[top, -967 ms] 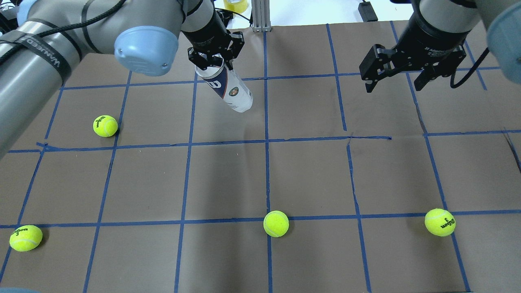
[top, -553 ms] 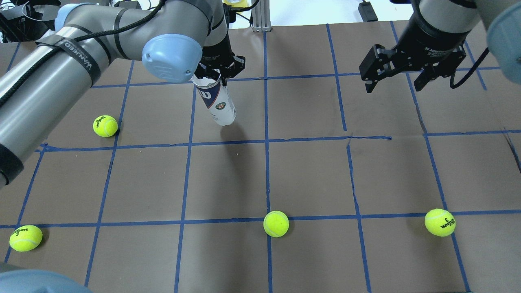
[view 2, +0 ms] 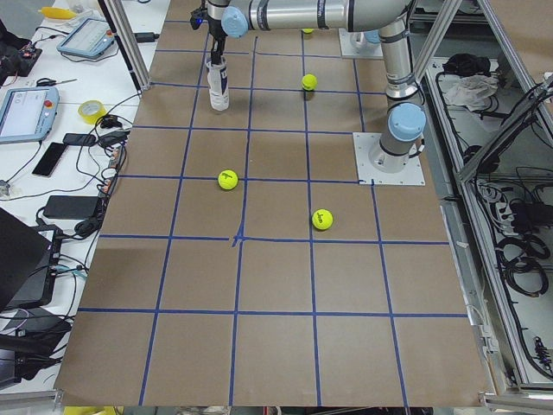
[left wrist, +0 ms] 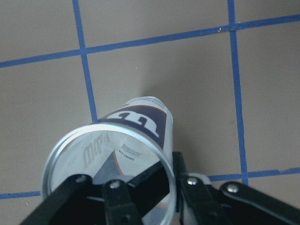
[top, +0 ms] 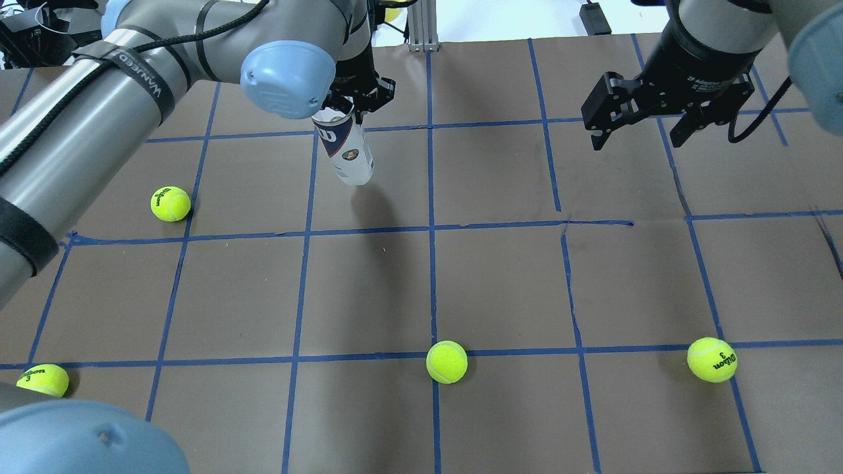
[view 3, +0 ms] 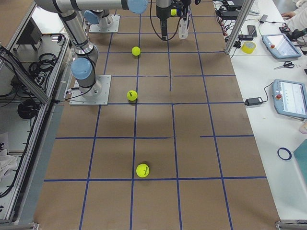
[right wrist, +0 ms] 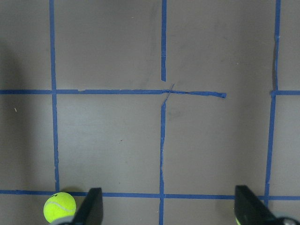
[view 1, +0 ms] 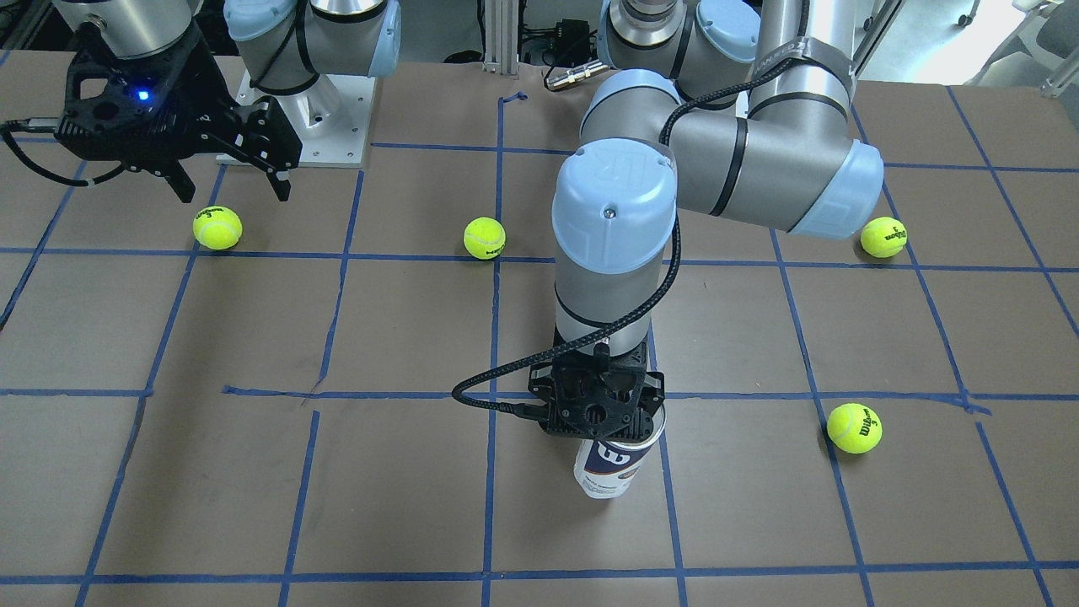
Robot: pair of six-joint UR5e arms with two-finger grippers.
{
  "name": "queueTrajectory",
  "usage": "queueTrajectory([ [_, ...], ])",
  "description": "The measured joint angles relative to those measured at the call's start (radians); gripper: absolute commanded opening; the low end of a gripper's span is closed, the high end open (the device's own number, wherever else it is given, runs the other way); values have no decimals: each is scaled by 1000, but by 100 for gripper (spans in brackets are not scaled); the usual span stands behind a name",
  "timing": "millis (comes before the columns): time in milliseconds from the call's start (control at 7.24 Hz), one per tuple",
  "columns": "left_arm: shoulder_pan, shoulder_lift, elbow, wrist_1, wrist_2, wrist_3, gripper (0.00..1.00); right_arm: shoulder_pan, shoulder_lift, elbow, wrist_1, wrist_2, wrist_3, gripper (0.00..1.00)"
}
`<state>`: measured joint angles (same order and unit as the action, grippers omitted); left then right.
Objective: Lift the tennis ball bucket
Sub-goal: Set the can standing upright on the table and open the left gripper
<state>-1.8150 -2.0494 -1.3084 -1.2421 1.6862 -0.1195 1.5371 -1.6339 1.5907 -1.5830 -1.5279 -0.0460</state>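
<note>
The tennis ball bucket (top: 347,153) is a clear can with a white-and-navy "W" label. It hangs nearly upright at the far middle of the table, open end up. My left gripper (top: 349,108) is shut on its top rim, with one finger inside the can and one outside, as the left wrist view shows on the bucket (left wrist: 138,129). The front view shows the bucket (view 1: 611,468) below the left gripper (view 1: 603,417). I cannot tell whether its bottom touches the table. My right gripper (top: 637,141) is open and empty, above the table's far right.
Several yellow-green tennis balls lie on the brown, blue-taped table: one at the left (top: 170,203), one at the near left edge (top: 42,380), one near the middle (top: 446,361), one at the near right (top: 712,359). An aluminium post (top: 421,26) stands behind the bucket.
My left arm has swung in and the bucket has gone from tilted right to nearly upright, its bottom moving left. The right arm has not moved.
</note>
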Motion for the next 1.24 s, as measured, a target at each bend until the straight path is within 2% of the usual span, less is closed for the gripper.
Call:
queueTrajectory([
  [138,-2,-19,-3,11,-2,-6,0,0,0,0,0,0,0,100],
  [276,-2,-33,-5,24,-12,-5,15,0,0,1,0,0,0,100],
  [415,-3,-39,-8,31,-22,0,99,0,0,1,0,0,0,100],
  [1244,-6,31,-49,46,-26,61,100,0,0,2,1,0,0,100],
])
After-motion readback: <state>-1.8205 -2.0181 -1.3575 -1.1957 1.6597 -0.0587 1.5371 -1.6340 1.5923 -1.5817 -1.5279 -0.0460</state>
